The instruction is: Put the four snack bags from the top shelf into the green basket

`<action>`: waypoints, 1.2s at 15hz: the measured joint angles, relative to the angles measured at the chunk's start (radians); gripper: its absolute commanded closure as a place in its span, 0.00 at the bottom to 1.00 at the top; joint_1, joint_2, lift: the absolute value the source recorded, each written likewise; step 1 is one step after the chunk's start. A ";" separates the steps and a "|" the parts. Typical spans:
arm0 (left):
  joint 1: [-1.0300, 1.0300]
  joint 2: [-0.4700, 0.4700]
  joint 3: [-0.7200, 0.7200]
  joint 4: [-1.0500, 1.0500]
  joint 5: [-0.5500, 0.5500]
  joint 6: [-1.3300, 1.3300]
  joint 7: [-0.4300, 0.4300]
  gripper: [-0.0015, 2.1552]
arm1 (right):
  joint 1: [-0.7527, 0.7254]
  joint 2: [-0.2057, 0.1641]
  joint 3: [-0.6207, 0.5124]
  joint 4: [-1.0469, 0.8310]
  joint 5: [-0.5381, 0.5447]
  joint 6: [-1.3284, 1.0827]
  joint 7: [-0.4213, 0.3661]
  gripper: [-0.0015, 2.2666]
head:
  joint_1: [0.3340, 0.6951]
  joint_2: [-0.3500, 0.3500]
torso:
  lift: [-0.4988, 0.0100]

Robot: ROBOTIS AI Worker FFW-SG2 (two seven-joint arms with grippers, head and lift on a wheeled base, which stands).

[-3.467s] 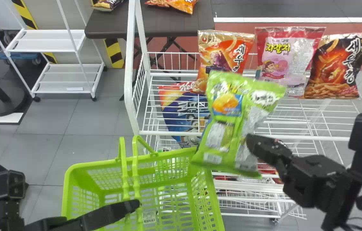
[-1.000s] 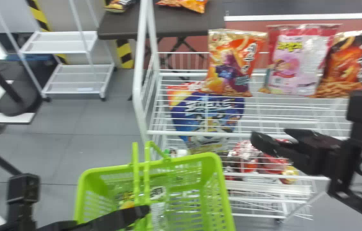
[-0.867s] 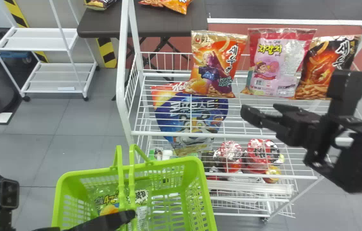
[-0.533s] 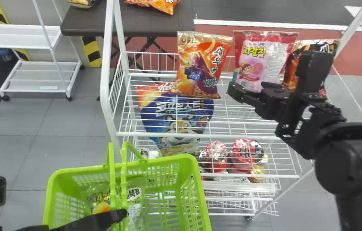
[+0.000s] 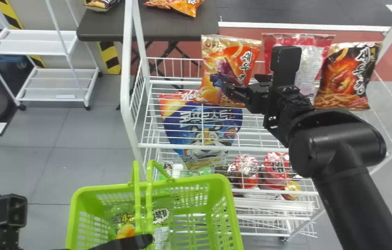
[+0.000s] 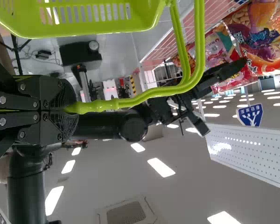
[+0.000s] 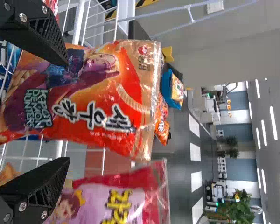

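Standing on top shelf (image 5: 258, 148): orange snack bag (image 5: 217, 62) | right gripper (image 5: 240, 83) close by it, jaws spread | pink bag (image 5: 309, 66) next, partly behind the arm; black bag (image 5: 347, 76) beyond | green bag (image 5: 163, 217) inside green basket (image 5: 196, 178) | left gripper (image 5: 144, 240) jaws clamped on basket handles (image 5: 138, 194)

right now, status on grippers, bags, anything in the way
Left gripper shut on handles; right gripper open before orange bag, not gripping; green bag in basket; pink bag close beside, might catch a finger.
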 measured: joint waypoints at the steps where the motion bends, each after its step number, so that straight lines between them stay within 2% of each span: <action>1: 0.002 0.000 0.002 0.000 0.001 0.000 0.000 0.99 | -0.018 0.010 0.006 0.032 0.013 -0.002 0.000 0.51 | 1.00 0.54 | 0.98; 2: 0.003 0.000 0.003 0.000 0.001 0.000 0.000 0.99 | -0.030 0.016 0.011 0.055 0.020 -0.002 0.001 0.78 | 1.00 0.55 | 0.98; 3: 0.004 0.000 0.004 0.000 0.001 0.000 0.000 0.99 | -0.037 0.019 0.016 0.067 0.023 -0.002 -0.001 0.94 | 1.00 0.55 | 0.98; 4: 0.004 0.001 0.005 0.000 0.001 0.000 0.000 0.99 | -0.044 0.021 0.022 0.075 0.027 -0.001 -0.017 0.98 | 1.00 0.56 | 0.98; 6: 0.004 0.001 0.005 0.000 0.001 0.000 0.000 0.99 | -0.057 0.022 0.028 0.081 0.035 0.010 -0.038 0.99 | 1.00 0.55 | 0.98; 12: 0.003 0.001 0.010 0.000 0.001 0.000 0.000 0.99 | -0.041 0.016 0.018 0.058 0.034 0.029 -0.027 0.99 | 1.00 0.54 | 0.98; 15: -0.005 0.001 0.012 0.006 -0.001 0.000 0.000 0.99 | 0.055 0.009 -0.004 -0.097 0.010 0.058 0.004 0.99 | 1.00 0.56 | 0.98; 18: -0.023 0.001 0.012 0.017 -0.007 0.000 0.000 0.99 | 0.193 0.005 -0.047 -0.336 -0.035 0.150 0.032 0.99 | 1.00 0.57 | 0.98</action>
